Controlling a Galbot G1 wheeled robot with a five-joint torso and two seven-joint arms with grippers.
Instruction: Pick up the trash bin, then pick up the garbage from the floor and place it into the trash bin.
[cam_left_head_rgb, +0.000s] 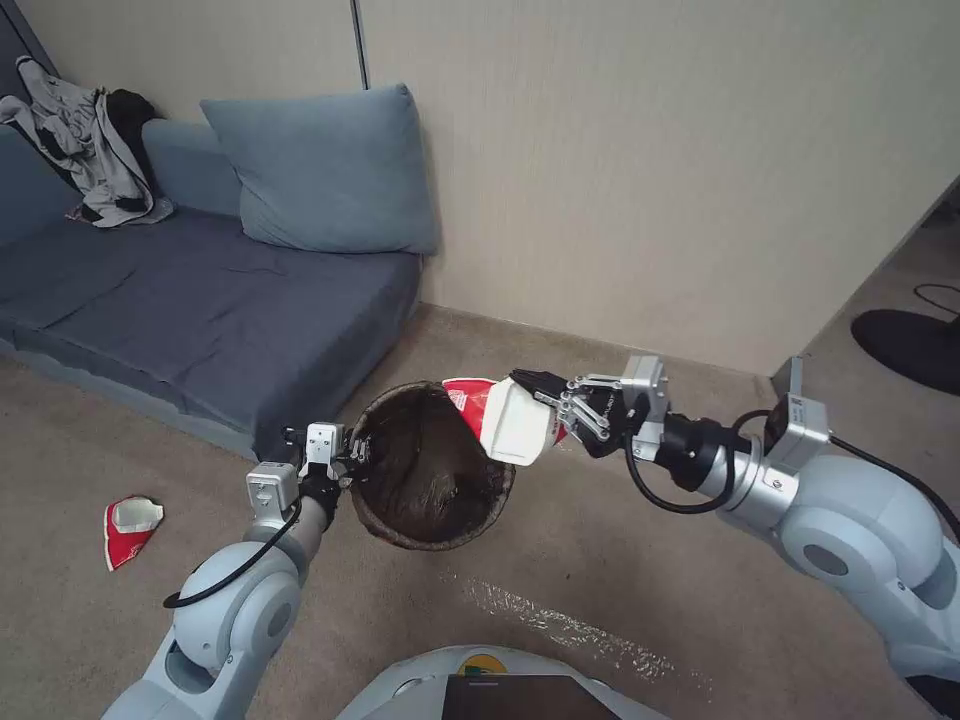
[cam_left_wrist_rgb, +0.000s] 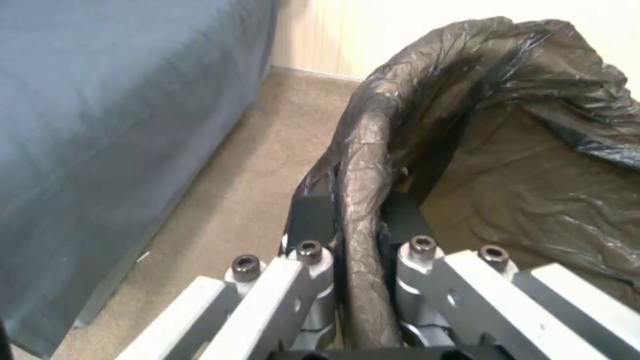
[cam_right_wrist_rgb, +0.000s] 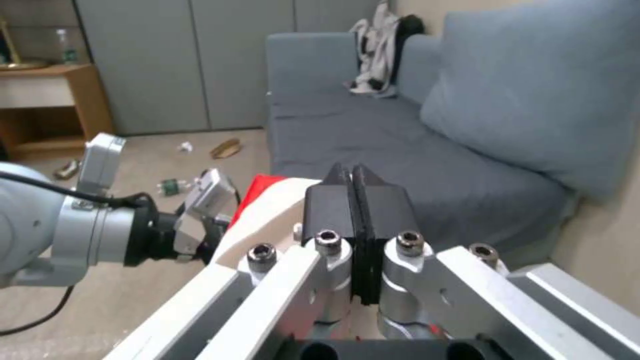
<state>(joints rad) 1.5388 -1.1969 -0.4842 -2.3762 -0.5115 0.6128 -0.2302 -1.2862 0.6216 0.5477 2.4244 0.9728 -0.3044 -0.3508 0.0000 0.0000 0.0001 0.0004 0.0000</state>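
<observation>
The trash bin (cam_left_head_rgb: 420, 540), lined with a dark brown bag, hangs tilted above the carpet in front of me. My left gripper (cam_left_head_rgb: 350, 452) is shut on its left rim; the left wrist view shows the bagged rim (cam_left_wrist_rgb: 363, 150) pinched inside that gripper (cam_left_wrist_rgb: 357, 200). My right gripper (cam_left_head_rgb: 528, 383) is shut on a piece of garbage, a crushed red-and-white paper cup (cam_left_head_rgb: 505, 425), over the bin's right rim. The right wrist view shows this gripper (cam_right_wrist_rgb: 352, 172) closed, the cup (cam_right_wrist_rgb: 267, 200) beside it. Another crushed cup (cam_left_head_rgb: 130, 525) lies on the floor at left.
A blue sofa (cam_left_head_rgb: 200, 300) with a cushion (cam_left_head_rgb: 330, 170) and clothes (cam_left_head_rgb: 90, 150) stands at left against the wall. More litter lies on the carpet farther off: a small bottle (cam_right_wrist_rgb: 172, 186), brown paper (cam_right_wrist_rgb: 225, 148), a white tissue (cam_right_wrist_rgb: 185, 146). A dark round base (cam_left_head_rgb: 910, 345) sits at right.
</observation>
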